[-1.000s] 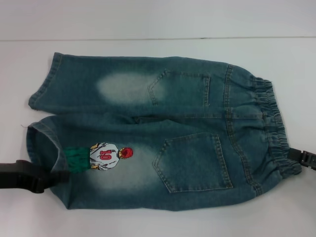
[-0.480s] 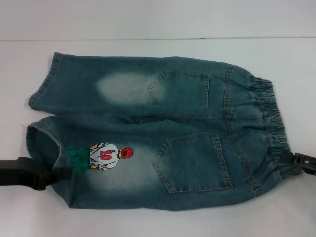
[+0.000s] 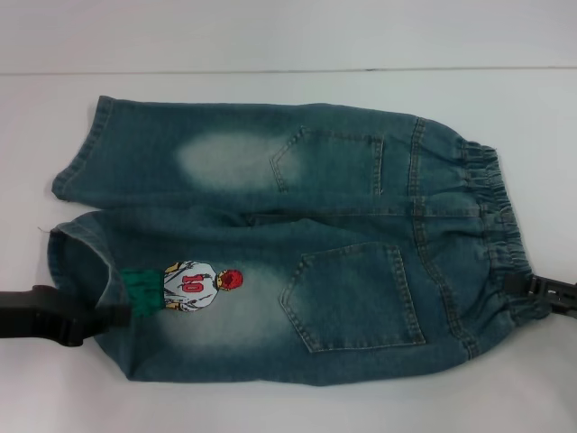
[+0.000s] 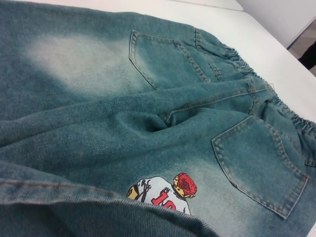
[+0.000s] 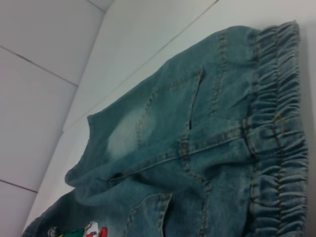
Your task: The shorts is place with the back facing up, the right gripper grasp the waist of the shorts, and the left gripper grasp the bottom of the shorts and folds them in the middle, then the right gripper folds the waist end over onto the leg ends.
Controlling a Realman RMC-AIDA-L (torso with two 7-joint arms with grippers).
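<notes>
Your blue-green washed denim shorts (image 3: 279, 244) lie flat, back up, on the white bench (image 3: 288, 406). Your left hand (image 3: 113, 317) meets the near leg's stitched hem (image 3: 77, 271); your right hand (image 3: 532, 290) touches the ruffled elastic waist (image 3: 500, 234). Your left hand is shut on the hem; you cannot tell your right hand's grip from here.

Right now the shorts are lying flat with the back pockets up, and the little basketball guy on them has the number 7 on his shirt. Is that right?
Almost. The shorts do lie flat with both back pockets up, but the head view shows the embroidered player wears number 10, not 7.
</notes>
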